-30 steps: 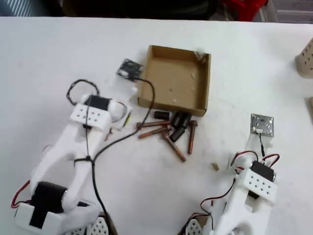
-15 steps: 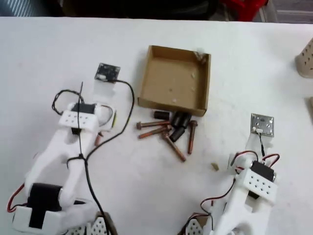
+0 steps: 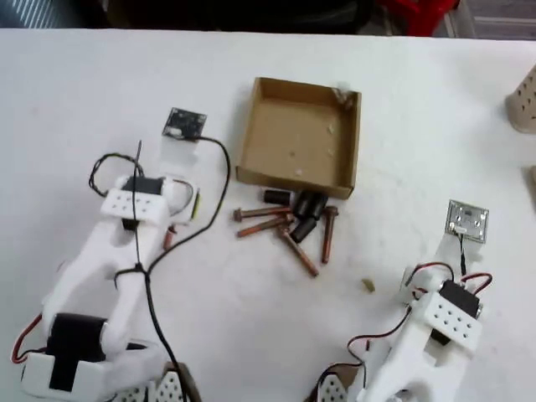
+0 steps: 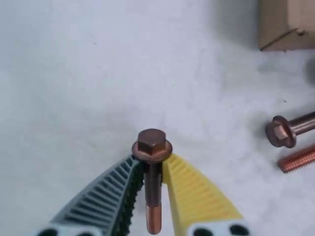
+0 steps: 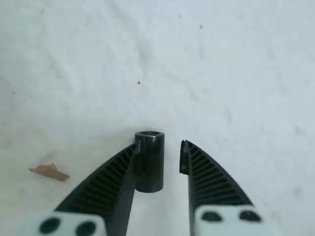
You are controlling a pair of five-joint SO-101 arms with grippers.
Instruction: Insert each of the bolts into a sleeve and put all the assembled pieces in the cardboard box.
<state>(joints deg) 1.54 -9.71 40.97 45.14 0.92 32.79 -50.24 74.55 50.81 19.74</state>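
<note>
Bolts (image 3: 261, 213) and black sleeves (image 3: 308, 205) lie heaped on the table (image 3: 84, 75) on the near side of the cardboard box (image 3: 293, 177), and the high view has an arm well to the left and another to the right of them. The left wrist view adds the grip itself: the left pincer (image 4: 152, 164) is clamped on a copper bolt (image 4: 153, 147) just below its head. The right wrist view shows the right pincer (image 5: 165, 150) partly open, a sleeve (image 5: 149, 162) lengthwise against one finger, with a gap to the other.
</note>
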